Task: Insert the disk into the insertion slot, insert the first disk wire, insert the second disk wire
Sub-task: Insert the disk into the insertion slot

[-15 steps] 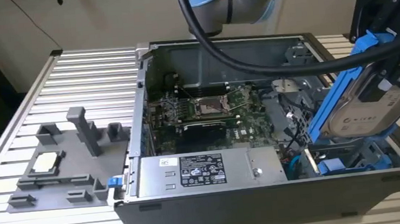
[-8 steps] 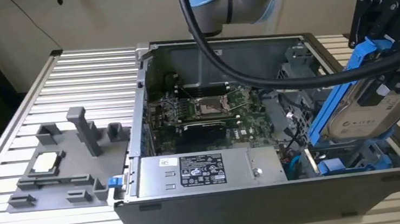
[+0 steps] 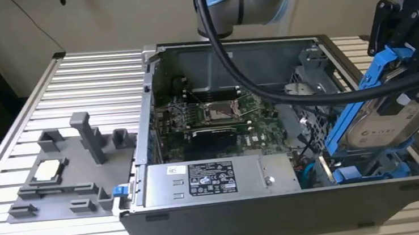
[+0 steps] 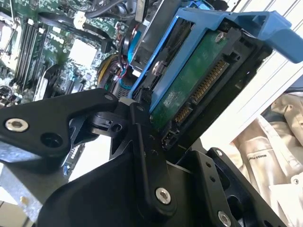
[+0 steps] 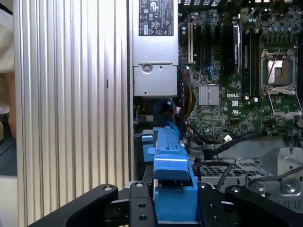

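My gripper [image 3: 406, 57] is shut on the upper end of the disk [image 3: 383, 120], a silver-grey drive in a bright blue carrier. The disk is tilted steeply, its lower end down at the insertion slot [image 3: 366, 171] in the case corner at the exterior view's right front, by the slot's blue fittings. The second wrist view shows the disk's green board and connector [image 4: 189, 87] between my black fingers [image 4: 142, 142]. In the first wrist view the blue carrier [image 5: 171, 182] runs from my gripper [image 5: 173, 208] into the case. A blue cable [image 5: 163, 108] and coloured wires lie beside the slot; which are the disk wires I cannot tell.
The open case holds the grey power-supply box [image 3: 207, 181], the green motherboard [image 3: 213, 116] and a perforated metal cage [image 3: 311, 80]. My arm's black cable [image 3: 268, 89] hangs across the case. A grey fixture block [image 3: 69, 164] stands on the ribbed table at the exterior view's left.
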`<state>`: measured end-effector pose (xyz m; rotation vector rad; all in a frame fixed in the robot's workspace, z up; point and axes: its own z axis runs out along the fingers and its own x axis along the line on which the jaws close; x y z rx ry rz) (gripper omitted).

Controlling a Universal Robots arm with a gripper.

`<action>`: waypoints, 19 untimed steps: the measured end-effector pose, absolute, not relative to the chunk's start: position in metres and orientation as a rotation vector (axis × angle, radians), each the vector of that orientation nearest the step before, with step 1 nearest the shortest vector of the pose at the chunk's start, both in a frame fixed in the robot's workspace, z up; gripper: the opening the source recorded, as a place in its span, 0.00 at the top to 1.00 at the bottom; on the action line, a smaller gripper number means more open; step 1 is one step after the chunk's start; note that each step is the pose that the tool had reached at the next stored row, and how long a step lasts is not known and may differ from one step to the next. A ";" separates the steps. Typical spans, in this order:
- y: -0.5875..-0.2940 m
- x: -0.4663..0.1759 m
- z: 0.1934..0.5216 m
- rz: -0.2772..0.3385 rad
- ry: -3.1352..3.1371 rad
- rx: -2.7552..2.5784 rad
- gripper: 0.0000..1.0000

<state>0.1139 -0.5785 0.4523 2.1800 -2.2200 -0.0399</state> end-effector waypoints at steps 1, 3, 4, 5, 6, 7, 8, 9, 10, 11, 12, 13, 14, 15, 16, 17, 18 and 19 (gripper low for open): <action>-0.578 0.115 0.451 -0.040 -2.220 2.180 0.67; -0.578 0.116 0.449 -0.040 -2.220 2.180 0.67; -0.578 0.116 0.448 -0.040 -2.220 2.180 0.67; -0.578 0.117 0.446 -0.040 -2.220 2.180 0.67; -0.578 0.117 0.445 -0.040 -2.220 2.180 0.67; -0.578 0.118 0.444 -0.040 -2.220 2.180 0.67; -0.578 0.118 0.443 -0.040 -2.220 2.180 0.67; -0.578 0.119 0.442 -0.040 -2.220 2.180 0.67; -0.578 0.120 0.440 -0.040 -2.220 2.180 0.67; -0.578 0.121 0.439 -0.040 -2.220 2.180 0.67; -0.578 0.121 0.438 -0.040 -2.220 2.180 0.67; -0.578 0.122 0.437 -0.040 -2.220 2.180 0.67; -0.578 0.122 0.436 -0.040 -2.220 2.180 0.67; -0.578 0.122 0.434 -0.041 -2.221 2.180 0.67; -0.577 0.122 0.433 -0.042 -2.221 2.181 0.67; -0.577 0.122 0.432 -0.042 -2.221 2.181 0.67; -0.576 0.123 0.431 -0.043 -2.221 2.181 0.67; -0.576 0.123 0.430 -0.044 -2.222 2.182 0.67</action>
